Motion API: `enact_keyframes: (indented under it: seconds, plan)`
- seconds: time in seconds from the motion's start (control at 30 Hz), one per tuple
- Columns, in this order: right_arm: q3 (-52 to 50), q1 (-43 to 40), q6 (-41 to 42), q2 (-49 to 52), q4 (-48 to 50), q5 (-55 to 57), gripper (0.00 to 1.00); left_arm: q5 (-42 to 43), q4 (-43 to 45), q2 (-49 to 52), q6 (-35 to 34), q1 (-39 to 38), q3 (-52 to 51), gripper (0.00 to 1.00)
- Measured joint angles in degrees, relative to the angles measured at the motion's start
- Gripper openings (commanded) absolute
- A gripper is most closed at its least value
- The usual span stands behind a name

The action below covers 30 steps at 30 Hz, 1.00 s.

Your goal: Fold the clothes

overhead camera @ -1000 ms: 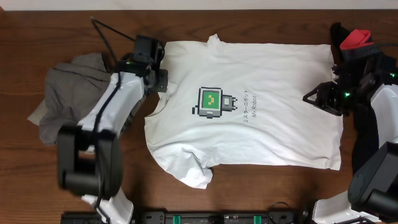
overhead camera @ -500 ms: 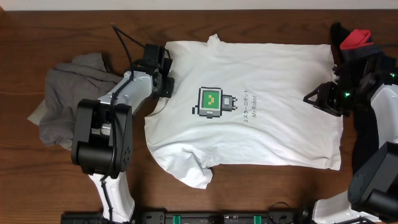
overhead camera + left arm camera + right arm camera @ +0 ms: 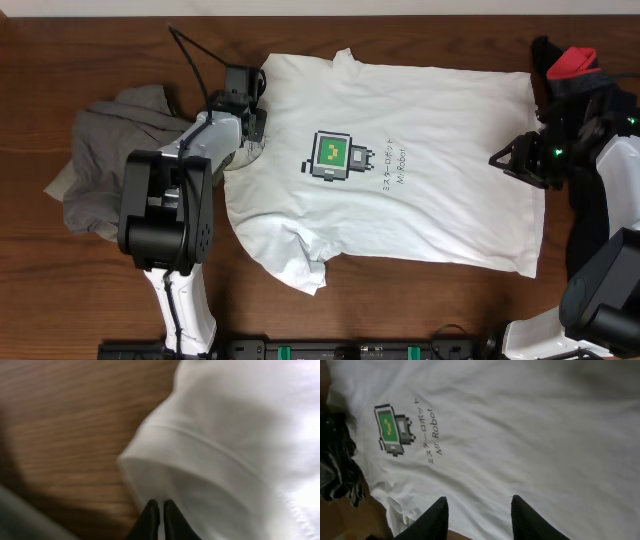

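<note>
The white T-shirt (image 3: 400,220) with the green pixel-computer print (image 3: 331,156) lies spread flat on the wooden table, collar to the left. My left gripper (image 3: 254,133) is shut on the edge of its collar. In the left wrist view the fingertips (image 3: 159,506) pinch the white collar (image 3: 225,435). My right gripper (image 3: 498,158) is open and hovers over the shirt's right hem. In the right wrist view its jaws (image 3: 477,502) stand wide apart above the flat white cloth (image 3: 520,425).
A heap of grey-khaki garments (image 3: 105,150) lies left of the shirt, beside my left arm. A black-and-red piece (image 3: 572,62) lies at the back right, behind my right arm. Bare wood (image 3: 400,310) shows in front of the shirt.
The left gripper has pulled the collar back and to the left. The whole shirt has slid left and turned slightly. The right arm has not moved.
</note>
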Motion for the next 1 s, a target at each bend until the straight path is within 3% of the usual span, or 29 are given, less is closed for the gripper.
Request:
enact_keyframes:
  seconds: [0.1,0.17,0.2,0.47,0.67,0.87,1.0]
  plan:
    - [0.0,0.0,0.2,0.0,-0.2,1.9,0.45,-1.7,-6.1,0.0,0.3,0.0,3.9,0.44]
    - [0.0,0.0,0.7,0.0,-0.2,3.3,0.48,-2.5,-9.8,-0.7,0.7,0.0,6.3,0.61]
    - [0.0,0.0,0.9,0.0,-0.2,3.7,0.49,-2.8,-12.0,-1.4,0.6,0.1,7.3,0.63]
    - [0.0,0.0,2.1,0.0,-2.0,5.5,0.51,-2.6,-28.3,-20.2,-3.4,0.1,10.2,0.64]
    - [0.0,0.0,2.6,-4.4,-5.8,5.8,0.52,4.2,-42.6,-36.5,-7.7,0.1,11.5,0.63]
    - [0.0,0.0,3.1,-17.0,-8.4,5.7,0.67,16.0,-59.5,-40.7,-14.4,0.0,10.5,0.53]
    - [0.2,0.0,3.6,-23.4,-10.3,6.5,0.75,22.4,-61.7,-40.5,-18.4,-1.5,2.8,0.51]
